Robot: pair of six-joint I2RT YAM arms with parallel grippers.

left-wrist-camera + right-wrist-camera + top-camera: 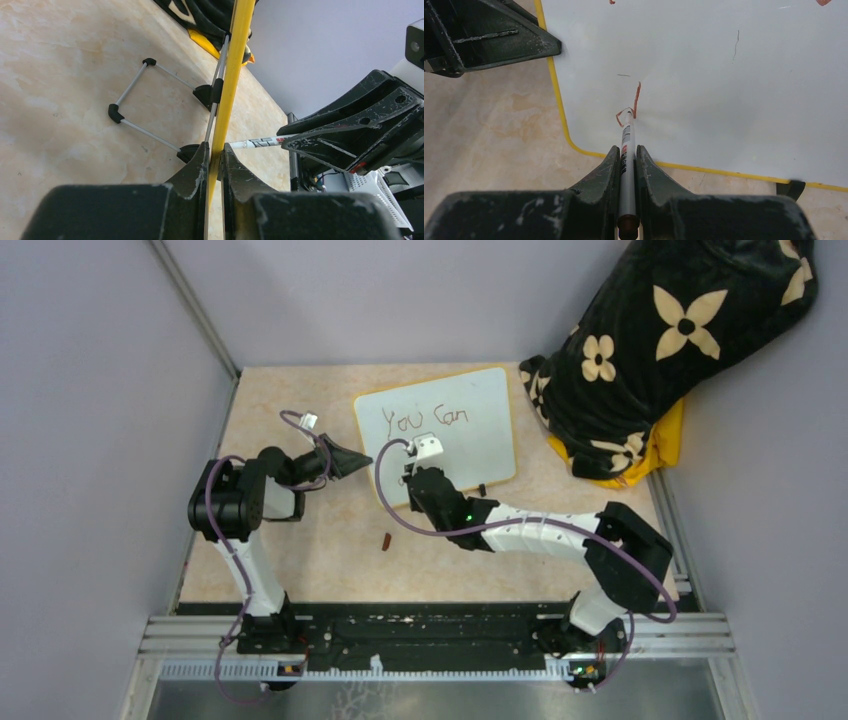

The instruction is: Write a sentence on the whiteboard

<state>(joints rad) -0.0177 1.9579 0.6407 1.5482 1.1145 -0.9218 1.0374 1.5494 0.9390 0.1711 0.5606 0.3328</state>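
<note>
The whiteboard point(470, 445) stands on the table with "You Can" point(425, 420) written on its upper line in reddish-brown. My left gripper point(362, 459) is shut on the board's yellow frame point(231, 85) at its left edge. My right gripper point(413, 478) is shut on a grey marker point(626, 150). The marker tip touches the board's lower left area, where a fresh reddish "d" stroke point(636, 100) shows. The marker also shows in the left wrist view point(257, 143). The board's wire stand with black feet point(116, 113) is seen from behind.
A black flowered cloth bundle point(660, 350) over something yellow point(650, 455) lies at the back right, next to the board. A small reddish-brown marker cap point(387, 540) lies on the table in front of the board. Grey walls close in the sides.
</note>
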